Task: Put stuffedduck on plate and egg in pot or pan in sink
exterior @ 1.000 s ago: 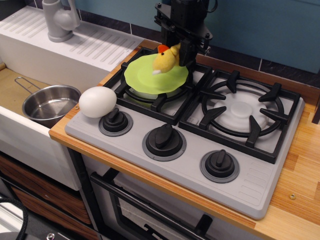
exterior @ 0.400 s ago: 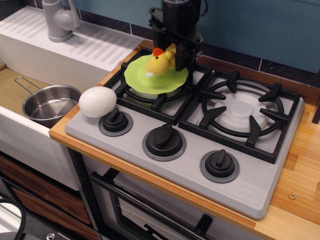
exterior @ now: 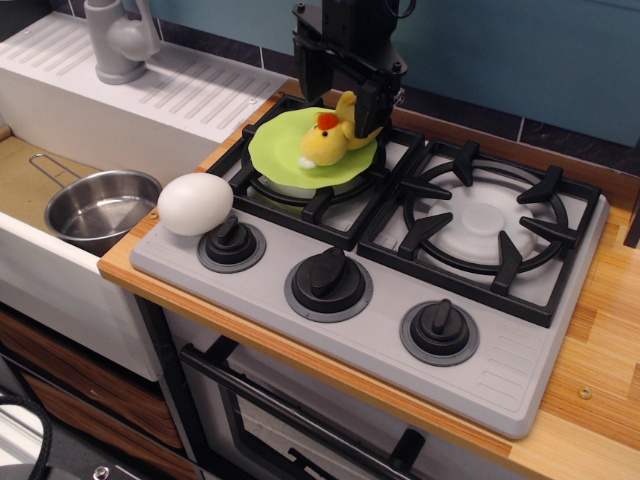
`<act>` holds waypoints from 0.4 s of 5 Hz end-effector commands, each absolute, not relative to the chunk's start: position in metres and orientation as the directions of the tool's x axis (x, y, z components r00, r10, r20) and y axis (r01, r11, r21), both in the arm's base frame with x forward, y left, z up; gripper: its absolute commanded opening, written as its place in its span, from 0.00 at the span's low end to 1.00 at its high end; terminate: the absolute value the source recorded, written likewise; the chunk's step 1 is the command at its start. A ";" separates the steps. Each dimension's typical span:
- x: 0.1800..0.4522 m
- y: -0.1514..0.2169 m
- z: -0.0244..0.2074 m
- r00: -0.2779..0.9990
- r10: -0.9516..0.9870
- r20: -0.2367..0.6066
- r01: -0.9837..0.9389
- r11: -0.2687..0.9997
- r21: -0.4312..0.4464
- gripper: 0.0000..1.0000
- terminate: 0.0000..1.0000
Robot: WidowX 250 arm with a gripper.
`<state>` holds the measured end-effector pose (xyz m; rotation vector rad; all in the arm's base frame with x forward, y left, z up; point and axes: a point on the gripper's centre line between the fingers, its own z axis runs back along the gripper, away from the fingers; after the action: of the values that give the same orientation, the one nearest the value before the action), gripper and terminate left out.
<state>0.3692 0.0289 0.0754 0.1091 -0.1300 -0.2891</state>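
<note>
The stuffedduck [exterior: 326, 140] lies on the lime-green plate [exterior: 274, 152], which rests on the back-left burner. My gripper [exterior: 340, 92] hangs just above the duck with its jaws apart. The duck's tail end points up close to the right finger [exterior: 375, 100]; I cannot tell whether they touch. The white egg [exterior: 195, 204] sits on the stove's front-left corner beside the left knob. The steel pot [exterior: 100, 208] stands in the sink [exterior: 25, 180] to the left, with nothing in it.
The grey faucet [exterior: 118, 40] and ribbed drainboard [exterior: 195, 92] stand at the back left. Three black knobs [exterior: 328, 283] line the stove front. The right burner grate [exterior: 487, 228] holds nothing. A wooden counter [exterior: 600, 330] lies to the right.
The gripper carried the duck left and down over the plate, then opened. The duck now lies on the plate and the gripper has not yet lifted.
</note>
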 end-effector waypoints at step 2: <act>0.380 0.001 0.170 0.960 -0.269 0.074 0.254 0.952 0.169 1.00 0.00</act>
<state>0.3745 0.0025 0.1500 0.1507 -0.0406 -0.2667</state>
